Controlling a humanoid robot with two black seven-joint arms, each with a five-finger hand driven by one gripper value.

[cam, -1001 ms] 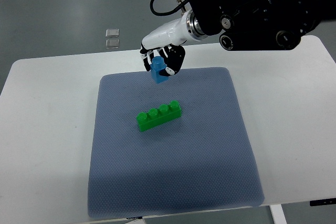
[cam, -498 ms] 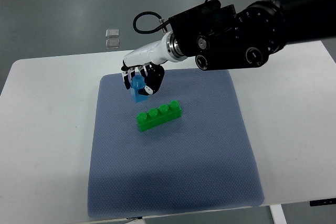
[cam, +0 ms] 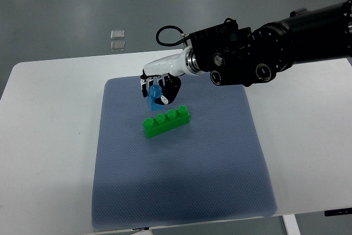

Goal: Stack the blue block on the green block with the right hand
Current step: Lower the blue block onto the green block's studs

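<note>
1. A white rectangular table (cam: 49, 152) fills most of the view, with a blue-grey textured fabric mat (cam: 181, 185) spread across its middle.
2. A bright green plastic four-stud brick (cam: 166, 121) lies slightly above the mat's centre, its long axis tilted, the right end higher in the picture.
3. The right arm, bulky and black (cam: 264, 53), enters from the 3 o'clock edge and reaches toward 9 o'clock, ending in a white wrist section.
4. The right hand (cam: 158, 87) points downward, its black and white fingers (cam: 170, 91) curled closed around a small light-blue plastic block (cam: 155, 96).
5. The blue block sits just at 11 o'clock from the green brick, near its left end; the two do not touch.
6. Two small clear square objects (cam: 117, 39) lie on the grey floor beyond the table, at 11 o'clock.
</note>
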